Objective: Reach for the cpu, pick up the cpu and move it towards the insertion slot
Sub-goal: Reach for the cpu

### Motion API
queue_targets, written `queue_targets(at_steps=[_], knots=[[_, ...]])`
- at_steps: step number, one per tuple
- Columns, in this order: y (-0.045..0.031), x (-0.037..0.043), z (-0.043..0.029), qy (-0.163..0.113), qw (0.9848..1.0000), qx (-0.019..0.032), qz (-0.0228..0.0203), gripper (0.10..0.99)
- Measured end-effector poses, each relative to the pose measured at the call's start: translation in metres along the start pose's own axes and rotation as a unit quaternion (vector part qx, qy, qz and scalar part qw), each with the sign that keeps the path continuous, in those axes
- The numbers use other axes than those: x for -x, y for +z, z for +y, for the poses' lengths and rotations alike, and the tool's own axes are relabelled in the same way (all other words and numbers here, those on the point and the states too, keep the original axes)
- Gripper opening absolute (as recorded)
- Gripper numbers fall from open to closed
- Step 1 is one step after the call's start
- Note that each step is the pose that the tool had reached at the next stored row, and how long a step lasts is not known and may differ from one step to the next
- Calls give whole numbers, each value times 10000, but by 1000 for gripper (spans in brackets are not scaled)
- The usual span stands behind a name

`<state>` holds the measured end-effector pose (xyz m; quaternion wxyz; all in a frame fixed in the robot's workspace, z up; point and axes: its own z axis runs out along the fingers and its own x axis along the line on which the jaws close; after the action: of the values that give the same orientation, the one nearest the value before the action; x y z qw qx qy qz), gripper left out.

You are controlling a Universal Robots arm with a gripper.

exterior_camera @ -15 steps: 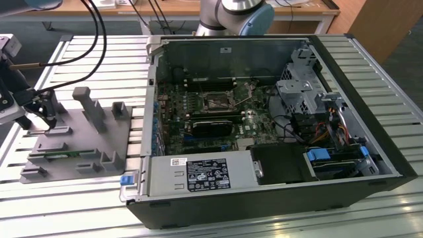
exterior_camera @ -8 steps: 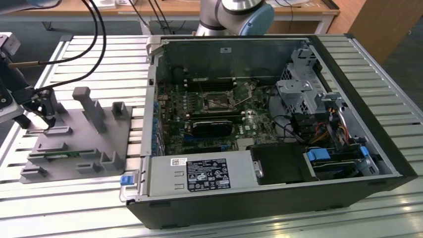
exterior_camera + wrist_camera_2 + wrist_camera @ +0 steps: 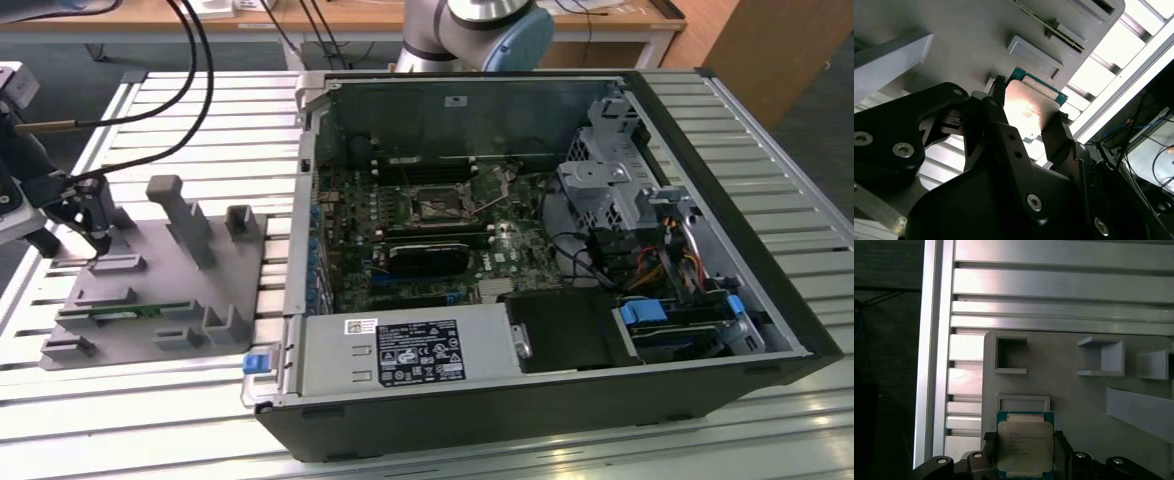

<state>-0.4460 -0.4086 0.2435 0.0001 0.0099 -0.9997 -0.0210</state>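
A slatted metal counter [image 3: 747, 110] carries a grey tray [image 3: 134, 290] and an open case [image 3: 534, 420]; over the tray, the gripper [image 3: 1024, 436] clamps the cpu [image 3: 1025, 450] by two opposite edges; the slot [image 3: 438, 207] lies well apart, toward the exterior view's right, inside the case.

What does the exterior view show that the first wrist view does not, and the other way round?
Exterior view: the open computer case and, on its motherboard, the insertion slot. First wrist view: the cpu seen from close above, its silvery top clamped between the jaws. Both: the grey holder tray and the slatted metal table beneath it.
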Motion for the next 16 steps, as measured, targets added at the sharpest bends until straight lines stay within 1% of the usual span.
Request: queue_targets(at_steps=[5,16], knots=[[-26,0,2,0,10000,-1,1,541],[-113,0,12,0,10000,-1,0,541]])
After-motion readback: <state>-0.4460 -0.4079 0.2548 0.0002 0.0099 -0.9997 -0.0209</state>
